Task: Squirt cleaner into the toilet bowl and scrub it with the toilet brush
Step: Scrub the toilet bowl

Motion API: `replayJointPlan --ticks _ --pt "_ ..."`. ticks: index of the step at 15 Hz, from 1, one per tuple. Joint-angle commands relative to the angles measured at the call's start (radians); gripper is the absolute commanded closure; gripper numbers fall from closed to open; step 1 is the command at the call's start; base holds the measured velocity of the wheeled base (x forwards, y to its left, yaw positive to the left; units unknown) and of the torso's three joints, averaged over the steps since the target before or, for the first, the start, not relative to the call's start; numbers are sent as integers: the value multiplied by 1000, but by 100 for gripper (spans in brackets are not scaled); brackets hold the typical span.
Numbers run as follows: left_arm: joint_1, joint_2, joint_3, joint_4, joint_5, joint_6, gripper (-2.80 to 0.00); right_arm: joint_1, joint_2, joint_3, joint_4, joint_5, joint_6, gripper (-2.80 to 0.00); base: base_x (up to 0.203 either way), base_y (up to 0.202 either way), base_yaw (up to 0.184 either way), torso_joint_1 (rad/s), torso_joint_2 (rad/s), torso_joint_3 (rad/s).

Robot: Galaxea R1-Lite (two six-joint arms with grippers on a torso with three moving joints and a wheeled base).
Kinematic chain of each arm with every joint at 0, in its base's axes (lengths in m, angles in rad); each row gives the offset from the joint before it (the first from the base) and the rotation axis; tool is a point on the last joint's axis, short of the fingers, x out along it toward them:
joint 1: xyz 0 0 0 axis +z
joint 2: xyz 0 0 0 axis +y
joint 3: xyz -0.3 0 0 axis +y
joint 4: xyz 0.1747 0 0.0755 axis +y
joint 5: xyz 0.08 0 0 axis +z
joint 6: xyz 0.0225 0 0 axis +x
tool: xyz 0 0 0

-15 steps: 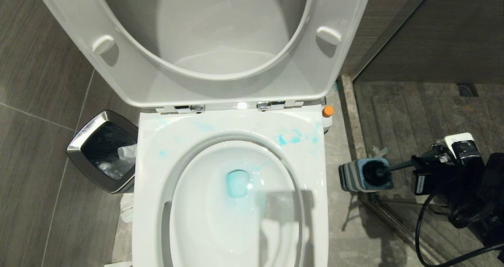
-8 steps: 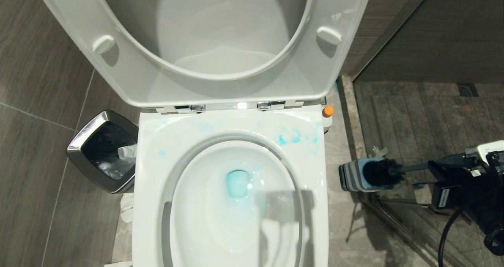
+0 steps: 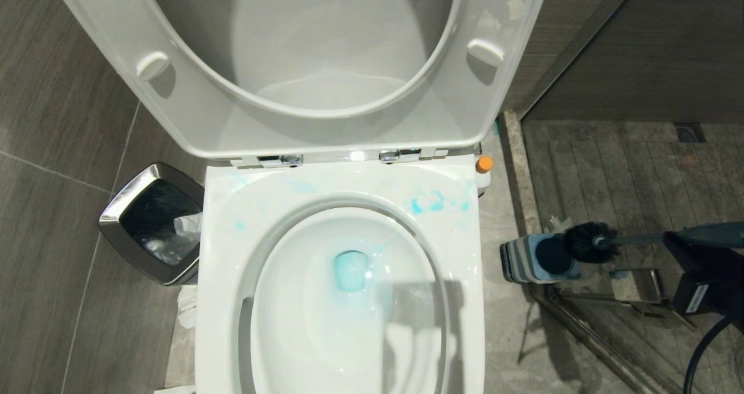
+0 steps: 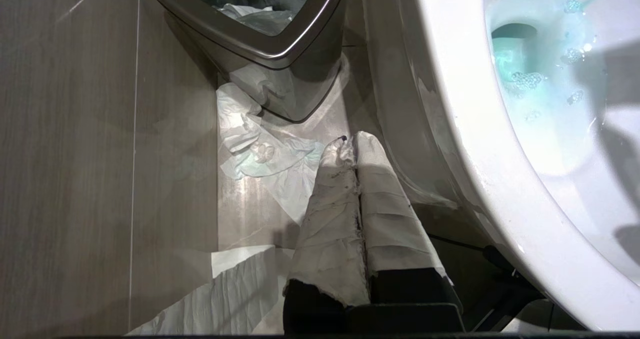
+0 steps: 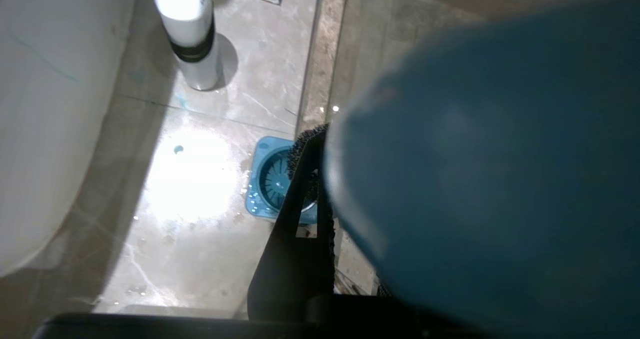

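Shaft of toilet brush (image 3: 639,240) hides much of right wrist view, right gripper (image 3: 706,249) clamped on it.

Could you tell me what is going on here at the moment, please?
The robot is cleaning a toilet. Blue cleaner already sits in the toilet bowl and streaks its rim. The right gripper holds the toilet brush by its handle, with the bristle head just above its holder on the floor right of the toilet. The cleaner bottle stands on the floor nearby. The left gripper is shut and idle, low beside the bin.
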Motion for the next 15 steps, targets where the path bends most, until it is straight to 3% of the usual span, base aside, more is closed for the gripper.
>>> replayJointPlan --ticks 1,2,7,12,15 --pt "0 1 2 0 -1 1 0 1 -81 -67 87 4 15 0 0 0 0 0 0 0" --pt "0 1 2 0 -1 1 0 1 -106 -120 159 5 36 0 0 0 0 0 0 0" --pt "0 1 2 0 -1 1 0 1 -245 -469 778 43 142 0 0 0 0 0 0 0" --pt "0 1 2 0 -1 1 0 3 -258 -724 1109 98 174 0 0 0 0 0 0 0" --pt "0 1 2 0 0 1 0 24 -243 -856 1238 110 172 0 0 0 0 0 0 0"
